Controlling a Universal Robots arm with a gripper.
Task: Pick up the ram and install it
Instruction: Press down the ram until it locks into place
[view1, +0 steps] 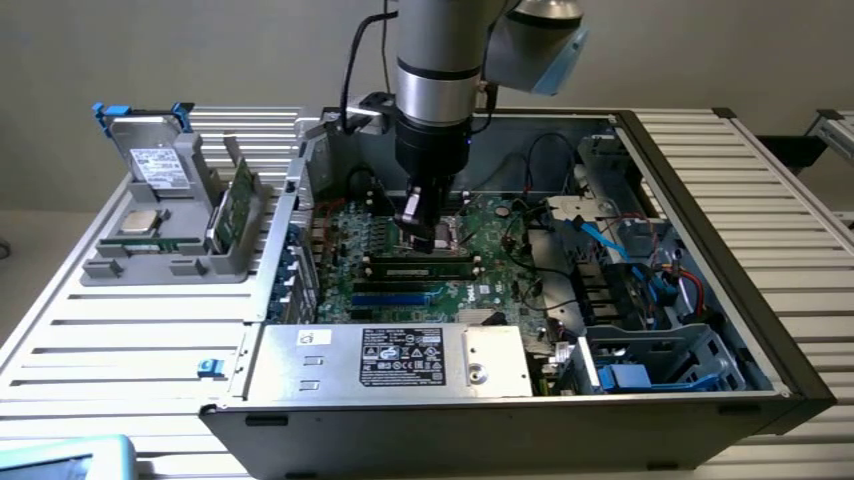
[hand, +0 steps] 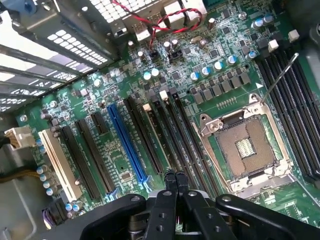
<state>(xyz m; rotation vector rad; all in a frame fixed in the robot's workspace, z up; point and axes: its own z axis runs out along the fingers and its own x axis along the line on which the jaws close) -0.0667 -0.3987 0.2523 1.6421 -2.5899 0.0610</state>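
An open computer case (view1: 747, 330) sits on the slatted worktop (view1: 120, 330), with a grey parts holder (view1: 167, 255) beside it carrying a silver drive (view1: 160, 160).

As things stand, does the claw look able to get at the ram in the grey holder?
Probably not directly: the claw is shut, low inside the computer case over the motherboard, and the case wall stands between it and the ram. The ram's top edge looks free from above.
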